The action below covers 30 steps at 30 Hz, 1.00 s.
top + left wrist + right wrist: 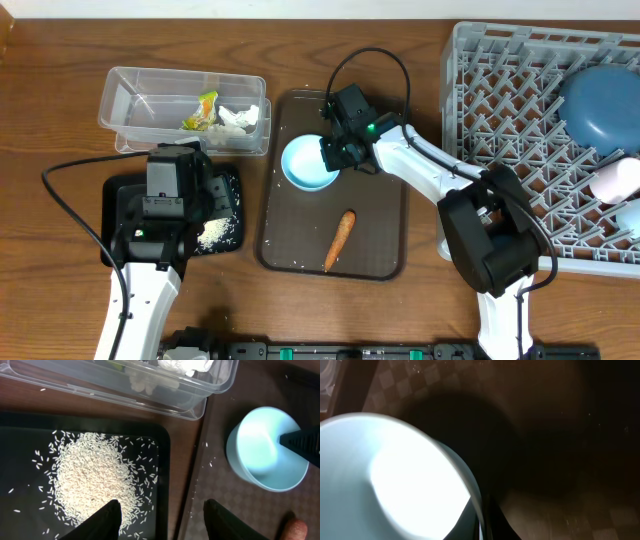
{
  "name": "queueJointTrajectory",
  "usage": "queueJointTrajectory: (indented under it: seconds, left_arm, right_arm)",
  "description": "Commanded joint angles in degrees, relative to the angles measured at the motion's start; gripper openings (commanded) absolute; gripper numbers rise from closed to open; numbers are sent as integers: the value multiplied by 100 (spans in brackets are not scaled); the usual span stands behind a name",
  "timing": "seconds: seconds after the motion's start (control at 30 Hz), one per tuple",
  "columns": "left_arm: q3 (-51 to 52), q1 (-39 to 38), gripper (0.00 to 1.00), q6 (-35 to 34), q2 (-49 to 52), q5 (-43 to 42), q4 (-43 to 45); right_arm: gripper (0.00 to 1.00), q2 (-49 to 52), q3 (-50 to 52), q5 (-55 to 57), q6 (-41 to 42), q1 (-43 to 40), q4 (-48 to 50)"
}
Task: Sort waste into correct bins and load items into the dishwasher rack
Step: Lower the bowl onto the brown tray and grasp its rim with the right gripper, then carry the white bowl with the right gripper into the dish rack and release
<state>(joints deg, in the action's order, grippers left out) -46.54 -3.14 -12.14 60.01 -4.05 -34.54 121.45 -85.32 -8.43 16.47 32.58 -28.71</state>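
Bowl (395, 485), clamped by its rim in the right pincer (332, 156), and carrot (341, 238) on the near side of that pincer are judged outstanding; left pincer (162, 510) gapes empty above binned rice (95, 480); wrapper (203, 110), tissue (238, 117) in tub (125, 95) ahead; plate (600, 100) in rack (500, 90).

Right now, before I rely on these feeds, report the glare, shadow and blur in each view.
Overhead: even light, sharp throughout, only soft shadows. Left wrist: the rice pile is crisp on the black tray, while the inside of the pale blue bowl glares. Right wrist: the bowl is blown out to white and blurred, and the brown tray behind it sits in deep shadow.
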Motion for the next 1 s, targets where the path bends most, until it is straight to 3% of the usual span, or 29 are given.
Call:
queueJointTrajectory:
  seconds: [0.0, 0.2, 0.43, 0.67, 0.97]
  left_arm:
    - [-17, 28, 55, 7, -4, 70, -15]
    - [-17, 28, 55, 7, -4, 70, -13]
    - [-17, 28, 56, 7, -4, 70, 0]
    - [-17, 28, 55, 7, -4, 70, 133]
    - [-17, 28, 55, 7, 33, 70, 186]
  right_arm:
    - [1, 28, 2, 35, 22, -46, -33]
    - [1, -470, -9, 286, -232, -382, -133]
    - [1, -1777, -9, 1716, -1099, -1211, -391]
    - [1, -2656, -9, 3449, -2514, -2114, -326]
    - [1, -2549, -7, 5086, -4863, -3204, 122]
